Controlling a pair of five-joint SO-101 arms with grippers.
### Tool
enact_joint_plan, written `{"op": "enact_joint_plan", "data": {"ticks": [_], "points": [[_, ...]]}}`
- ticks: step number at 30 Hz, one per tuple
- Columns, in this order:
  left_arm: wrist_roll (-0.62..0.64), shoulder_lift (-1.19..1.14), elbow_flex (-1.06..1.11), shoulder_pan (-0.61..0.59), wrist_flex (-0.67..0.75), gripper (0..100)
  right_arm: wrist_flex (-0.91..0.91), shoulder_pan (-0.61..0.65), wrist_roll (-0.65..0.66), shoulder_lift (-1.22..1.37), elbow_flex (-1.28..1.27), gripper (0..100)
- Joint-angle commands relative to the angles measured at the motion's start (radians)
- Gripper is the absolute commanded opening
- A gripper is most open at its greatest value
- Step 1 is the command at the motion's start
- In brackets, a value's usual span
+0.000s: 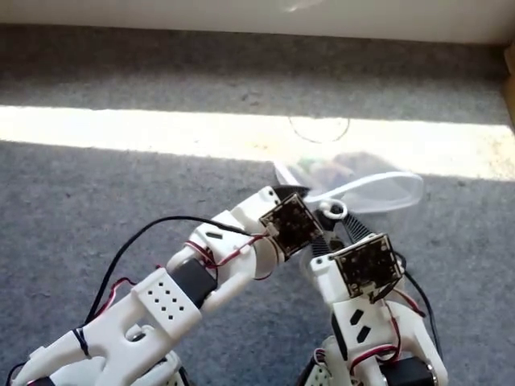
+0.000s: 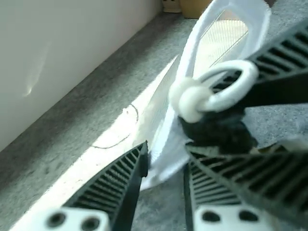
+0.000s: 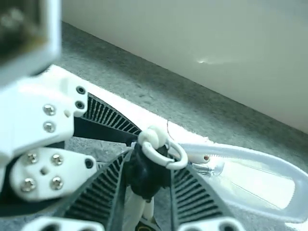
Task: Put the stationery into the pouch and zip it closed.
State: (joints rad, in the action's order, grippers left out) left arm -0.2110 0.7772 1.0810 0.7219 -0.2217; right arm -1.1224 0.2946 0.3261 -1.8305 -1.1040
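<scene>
The pouch (image 1: 354, 173), clear with a white zip tape, is held up above the grey cloth (image 1: 121, 201) at the edge of a sunlit band (image 1: 161, 129), just ahead of both arms. Its mouth gapes in a long white loop. Dark shapes through the plastic look like the stationery (image 1: 326, 169) already inside, so the step in hand is the zipping.

At the near end of the tape sits the black slider (image 3: 144, 173), with its white ring pull (image 3: 163, 151) standing on top. The right gripper (image 3: 147, 163) is closed on the slider, jaws tight against both its sides. The left gripper (image 2: 166, 154) is still closing, with the near end of the pouch's tape loose between its jaws; it seems about to pinch that end as an anchor.

To do this well, the left gripper should hold its end firm and low while the right one draws the slider straight along the tape, away from the anchor. The pull should follow the line of the zip, not lift, so the pouch neither drags nor buckles. The slack loop may bunch ahead of the slider; a slow, steady draw suits it.
</scene>
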Motion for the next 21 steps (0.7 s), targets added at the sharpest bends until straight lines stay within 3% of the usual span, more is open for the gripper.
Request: {"op": "enact_joint_plan", "data": {"ticks": [1,7,21], "points": [[0.006,0.024,-0.012,0.024,0.017,8,0.042,-0.073,-0.009,-0.007,0.054,0.5],[0.006,0.024,-0.015,0.018,0.017,0,0.042,-0.136,-0.009,-0.007,0.054,0.5],[0.006,0.024,-0.015,-0.044,0.012,1,0.071,-0.185,-0.032,-0.007,0.050,0.5]]}}
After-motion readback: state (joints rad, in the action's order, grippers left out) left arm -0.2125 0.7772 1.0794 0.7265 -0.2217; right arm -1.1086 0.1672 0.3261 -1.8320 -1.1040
